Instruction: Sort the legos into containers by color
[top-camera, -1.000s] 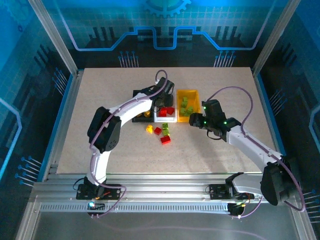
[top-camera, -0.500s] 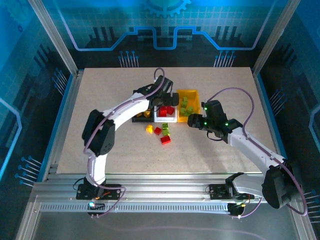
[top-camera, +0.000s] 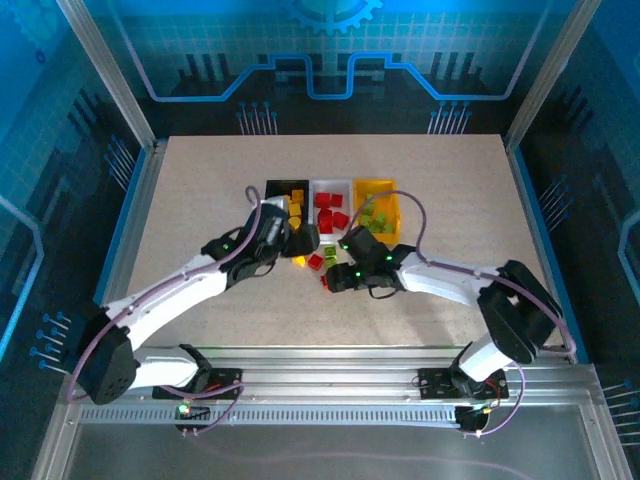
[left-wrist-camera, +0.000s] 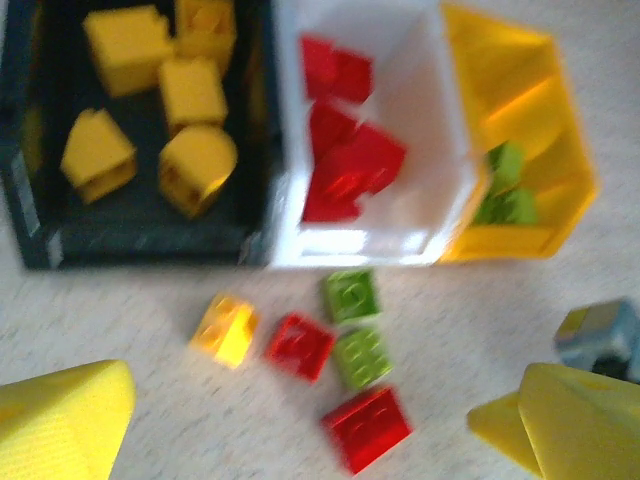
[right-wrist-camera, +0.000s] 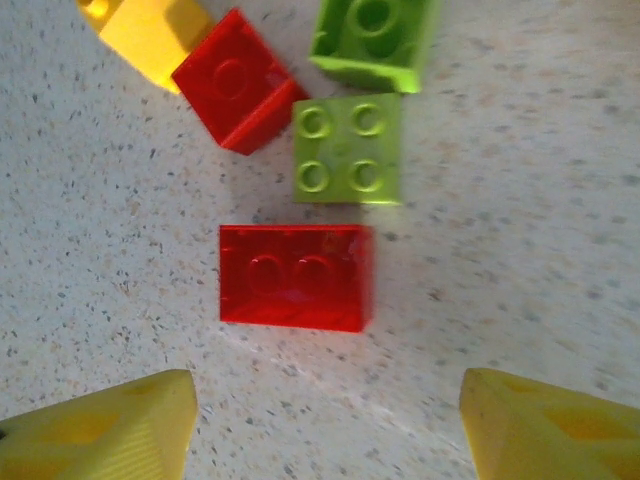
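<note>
**A:** How are your pincers standing?

**B:** My left pincer (left-wrist-camera: 305, 440) is hovering over the table (left-wrist-camera: 120, 300) just in front of the bins. Its fingers are gaping wide and gripping nothing. My right pincer (right-wrist-camera: 325, 430) is hanging low over the loose bricks, fingers apart as well, nothing between them.

**A:** Where are those bricks lying?

**B:** Five are sitting close together on the table, near the white bin (left-wrist-camera: 440, 130). The red brick (right-wrist-camera: 295, 277) is lying closest to my right fingers without touching them. A green brick (right-wrist-camera: 348, 148) is sitting just beyond it. Past that are a second green (right-wrist-camera: 372, 40), a small red (right-wrist-camera: 237, 92) and a yellow (right-wrist-camera: 150, 30).

**A:** And the bins?

**B:** They are standing side by side. The black bin (left-wrist-camera: 30, 200) is holding yellow bricks (left-wrist-camera: 190, 90). The white one in the middle is holding red bricks (left-wrist-camera: 350, 170). The yellow bin (left-wrist-camera: 520, 60) is holding green bricks (left-wrist-camera: 505, 185).
</note>
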